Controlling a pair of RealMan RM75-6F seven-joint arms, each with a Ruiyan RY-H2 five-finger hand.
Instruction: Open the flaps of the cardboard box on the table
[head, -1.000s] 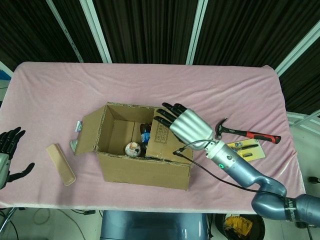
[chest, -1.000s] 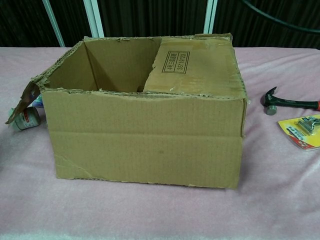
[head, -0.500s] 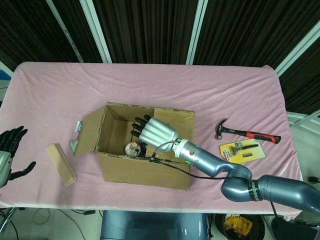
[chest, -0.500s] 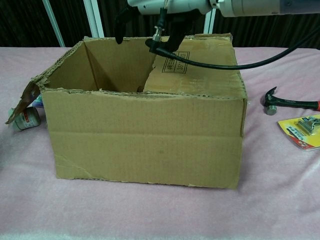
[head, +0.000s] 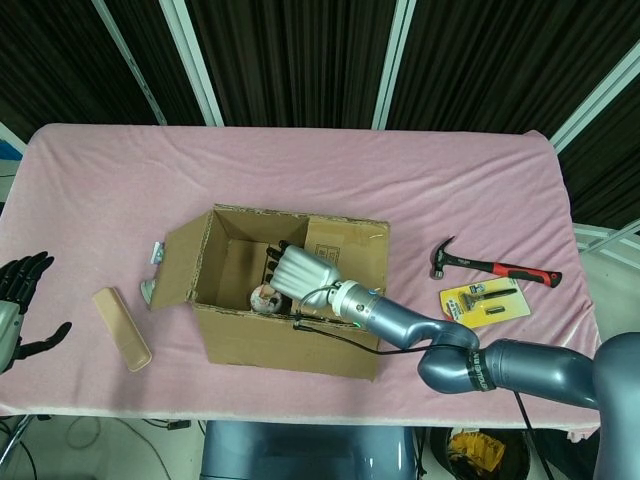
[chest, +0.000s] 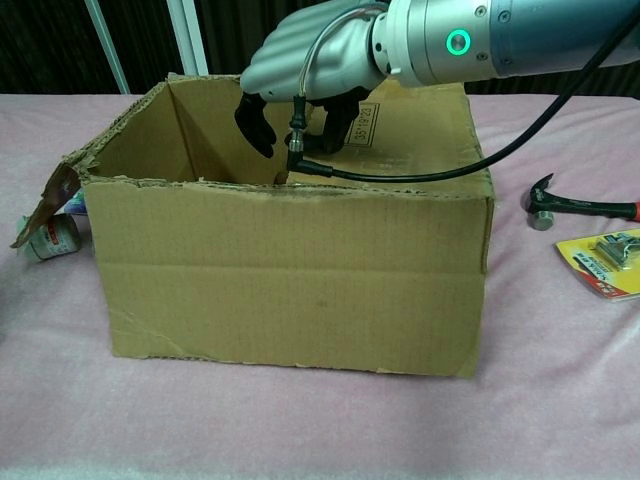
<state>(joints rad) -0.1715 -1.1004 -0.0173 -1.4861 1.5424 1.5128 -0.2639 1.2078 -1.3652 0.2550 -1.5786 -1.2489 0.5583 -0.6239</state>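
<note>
Right hand (head: 300, 270) has dropped into cardboard box (chest: 290, 270), fingers curled, nothing visibly held; inward-folded flap (chest: 400, 135) just beside, likely next to lift.

Looks like a robot lab or test cell to us; we've got a table (head: 120, 170) draped in pink cloth with black curtains (head: 290, 60) and white frame bars (head: 190, 60) at the far side; a hammer (head: 490, 264) lies at the right.
</note>
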